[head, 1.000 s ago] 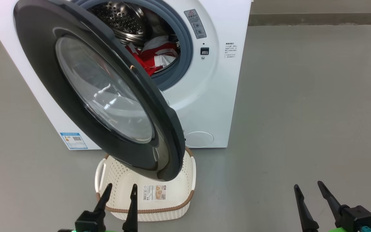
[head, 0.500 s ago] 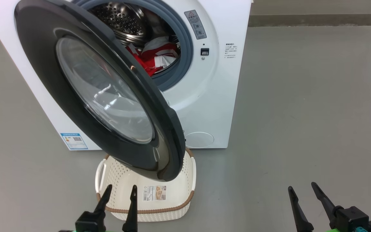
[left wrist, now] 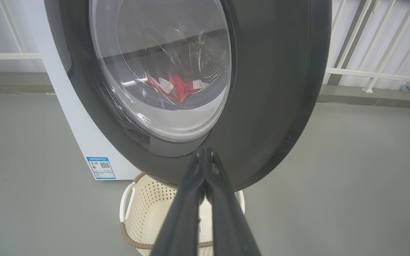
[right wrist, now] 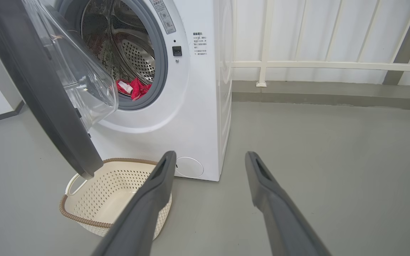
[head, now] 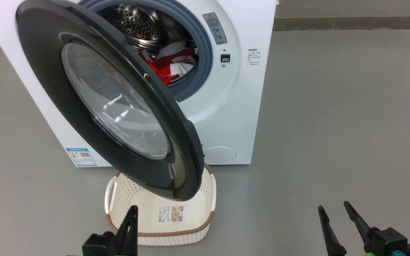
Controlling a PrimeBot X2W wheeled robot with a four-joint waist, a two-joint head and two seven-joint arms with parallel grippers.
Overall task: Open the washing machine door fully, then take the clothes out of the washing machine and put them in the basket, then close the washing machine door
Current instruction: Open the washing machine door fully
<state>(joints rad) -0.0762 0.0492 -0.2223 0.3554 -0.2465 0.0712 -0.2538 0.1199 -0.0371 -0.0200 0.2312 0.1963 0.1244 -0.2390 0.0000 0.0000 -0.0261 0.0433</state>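
The washing machine [head: 233, 117] stands white on the grey floor, its round black-rimmed door [head: 48, 85] swung partly open over the basket [head: 162, 233]. Red and white clothes [head: 166, 65] lie in the steel drum; they also appear as clothes [right wrist: 133, 89] in the right wrist view. My left gripper [head: 132, 213] is shut, empty, low in front of the basket, its tips a short way from the door's rim [left wrist: 269, 106]. My right gripper [head: 333, 208] is open and empty over bare floor at the lower right. The basket [right wrist: 94, 199] holds nothing.
Grey floor [head: 333, 124] spreads wide to the right of the machine. A white railing [right wrist: 333, 65] and a low kerb run along the back. A blue label [head: 81, 157] sits low on the machine's front.
My left gripper's fingers have come together from open to shut. The right gripper slid slightly left and down. The door, basket and clothes stay where they were.
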